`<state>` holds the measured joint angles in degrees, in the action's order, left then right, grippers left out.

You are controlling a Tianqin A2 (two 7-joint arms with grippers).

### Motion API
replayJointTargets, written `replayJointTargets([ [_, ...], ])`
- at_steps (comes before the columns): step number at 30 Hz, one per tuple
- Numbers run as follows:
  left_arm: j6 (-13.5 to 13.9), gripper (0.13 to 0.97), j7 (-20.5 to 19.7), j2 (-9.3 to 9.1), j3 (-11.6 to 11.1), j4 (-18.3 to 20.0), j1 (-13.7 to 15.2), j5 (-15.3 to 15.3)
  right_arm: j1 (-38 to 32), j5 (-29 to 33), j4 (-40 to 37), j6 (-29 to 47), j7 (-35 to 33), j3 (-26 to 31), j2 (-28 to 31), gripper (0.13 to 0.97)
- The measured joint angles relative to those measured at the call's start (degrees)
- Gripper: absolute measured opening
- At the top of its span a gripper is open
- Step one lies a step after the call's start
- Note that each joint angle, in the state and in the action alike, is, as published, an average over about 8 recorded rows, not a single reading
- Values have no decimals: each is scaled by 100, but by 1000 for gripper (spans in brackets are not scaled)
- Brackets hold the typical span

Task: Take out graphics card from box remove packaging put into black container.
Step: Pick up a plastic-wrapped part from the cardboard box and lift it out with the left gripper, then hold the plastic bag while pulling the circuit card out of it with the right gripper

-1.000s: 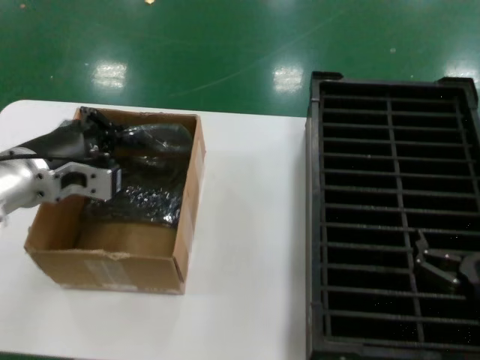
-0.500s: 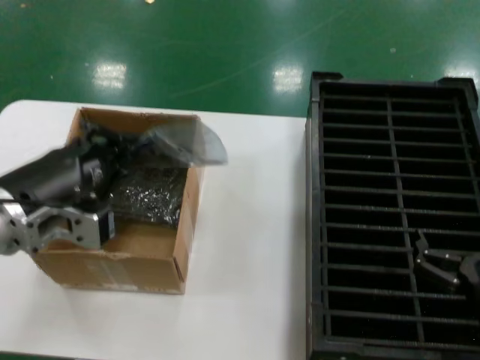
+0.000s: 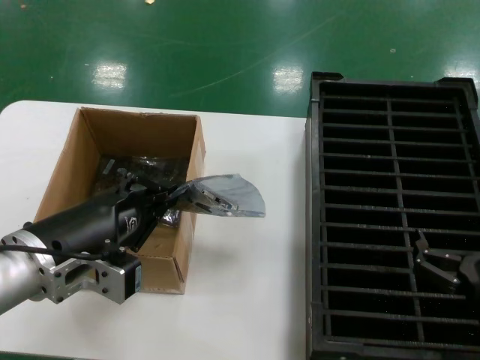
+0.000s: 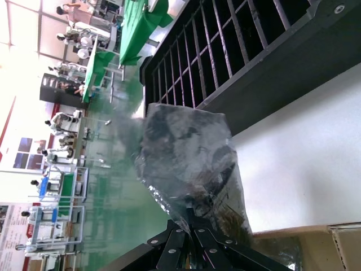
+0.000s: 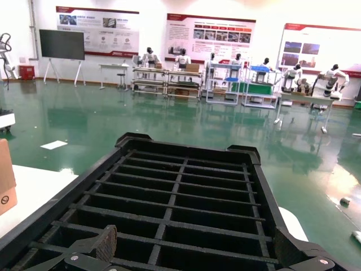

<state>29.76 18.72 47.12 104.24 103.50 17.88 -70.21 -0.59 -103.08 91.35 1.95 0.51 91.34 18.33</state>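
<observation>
My left gripper (image 3: 171, 196) is shut on one edge of the translucent grey-blue packaging (image 3: 225, 196). It holds the bag up over the right wall of the brown cardboard box (image 3: 112, 127). The graphics card shows only as a dark shape inside the bag. In the left wrist view the bag (image 4: 186, 158) hangs from the closed gripper (image 4: 194, 217). The black container (image 3: 313, 225) stands at the right. My right gripper (image 3: 439, 266) hovers open over its near part; it also shows in the right wrist view (image 5: 192, 251).
More crinkly bagged items (image 3: 135, 169) lie in the box. The white table (image 3: 247, 300) lies between box and container. Green floor is beyond the table's far edge. The right wrist view shows the container's ribs (image 5: 180, 192) and a box corner (image 5: 5, 175).
My left gripper has pulled the bag up out of the box and swung it right, past the box's right wall. The right arm has not moved.
</observation>
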Motion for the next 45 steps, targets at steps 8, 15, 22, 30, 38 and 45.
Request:
replayJointTargets([
  [8,-8,140,16,-11,12,-5,-2,-8,-3,-9,-14,36,-11,-24,-19,966],
  [15,-8,140,17,-12,12,-5,-2,-8,-147,-100,-151,445,-214,-164,-170,962],
  [22,-7,140,17,-12,12,-5,-3,-8,-496,-139,-146,1000,-350,169,-224,937],
  [30,-7,140,17,-12,12,-5,-3,-8,-924,10,-79,1251,-23,836,-109,899],
  [38,-7,140,17,-12,11,-5,-3,-8,-1222,224,-108,1547,384,1423,144,788],
  [45,-7,140,17,-12,11,-5,-3,-8,-1407,352,-229,1867,326,1680,270,652],
])
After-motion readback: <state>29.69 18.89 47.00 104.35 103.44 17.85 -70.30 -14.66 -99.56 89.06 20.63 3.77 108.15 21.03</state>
